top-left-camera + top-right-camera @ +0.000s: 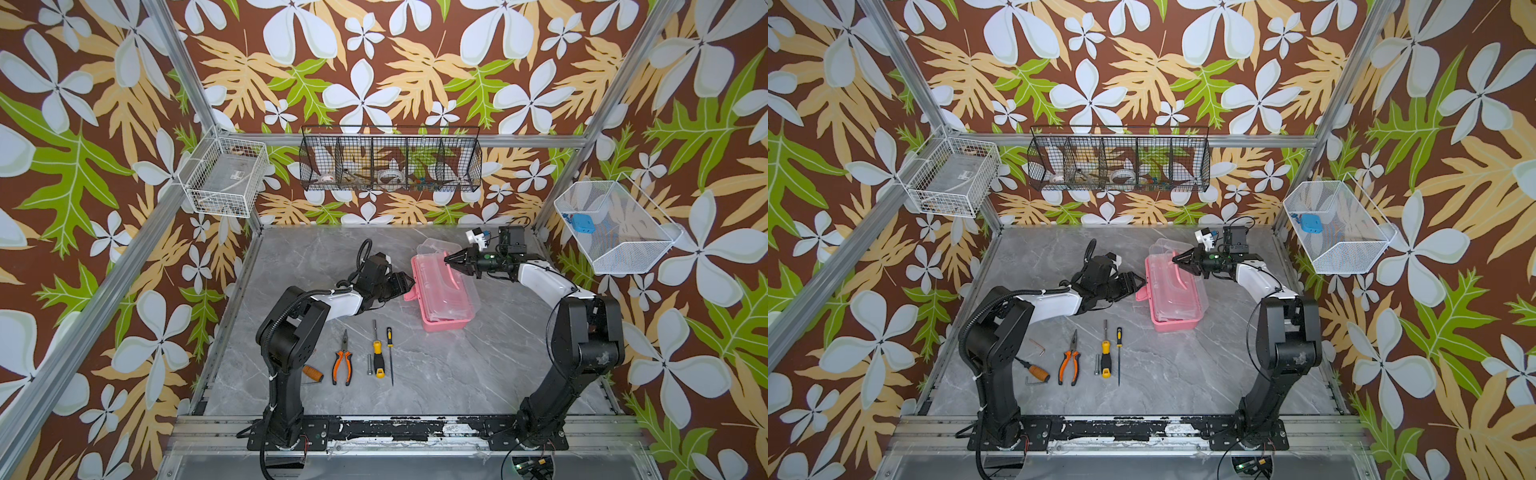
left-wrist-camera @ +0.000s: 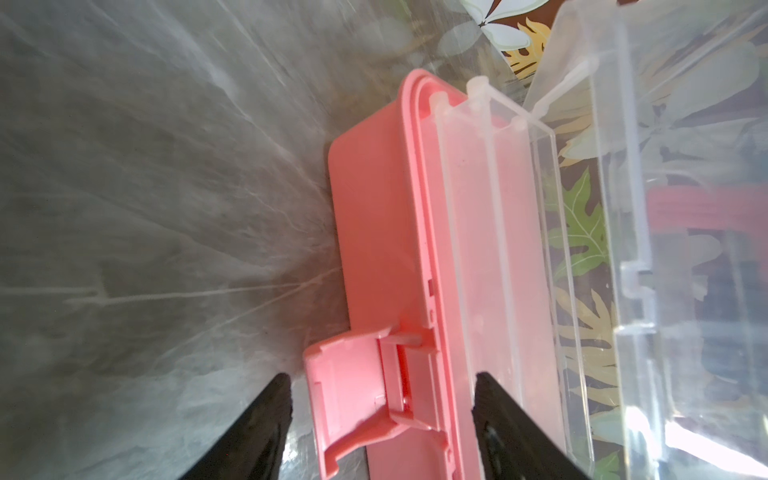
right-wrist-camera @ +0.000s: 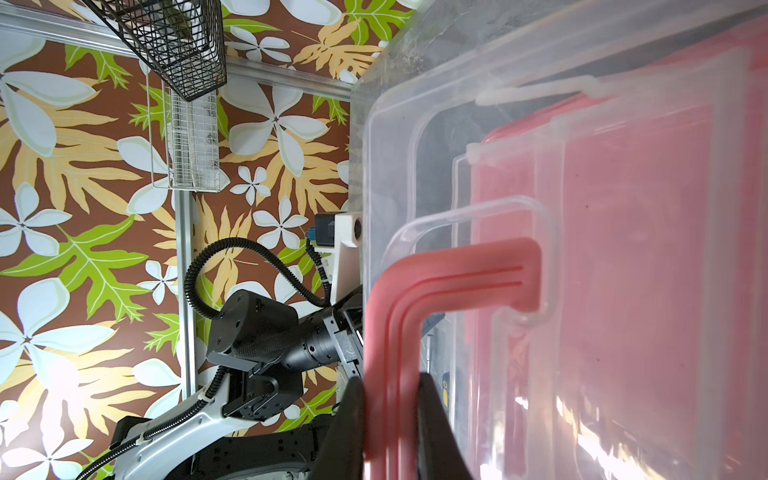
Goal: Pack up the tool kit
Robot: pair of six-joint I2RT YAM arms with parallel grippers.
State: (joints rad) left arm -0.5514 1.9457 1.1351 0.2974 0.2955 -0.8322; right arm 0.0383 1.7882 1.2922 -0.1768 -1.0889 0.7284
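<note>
The pink case (image 1: 446, 323) of the tool kit stands mid-table with its clear lid (image 2: 623, 166) raised off the base. My right gripper (image 3: 390, 380) is shut on the lid's pink handle (image 3: 457, 270), seen in both top views (image 1: 446, 259) (image 1: 1174, 259). My left gripper (image 2: 380, 376) is open, its jaws straddling the case's front wall and the flipped-out pink latch (image 2: 353, 395), with a gap on the outer side. Orange-black pliers (image 1: 342, 359), a yellow-black screwdriver (image 1: 377, 357), a thin screwdriver (image 1: 390, 353) and a small metal bit (image 1: 369, 365) lie in a row near the front.
An orange-handled tool (image 1: 1038, 371) and two hex keys (image 1: 1038, 346) (image 1: 1030, 380) lie by the left arm's base. A white wire basket (image 1: 224, 178), a black wire basket (image 1: 390, 164) and a white mesh basket (image 1: 615, 226) hang on the walls.
</note>
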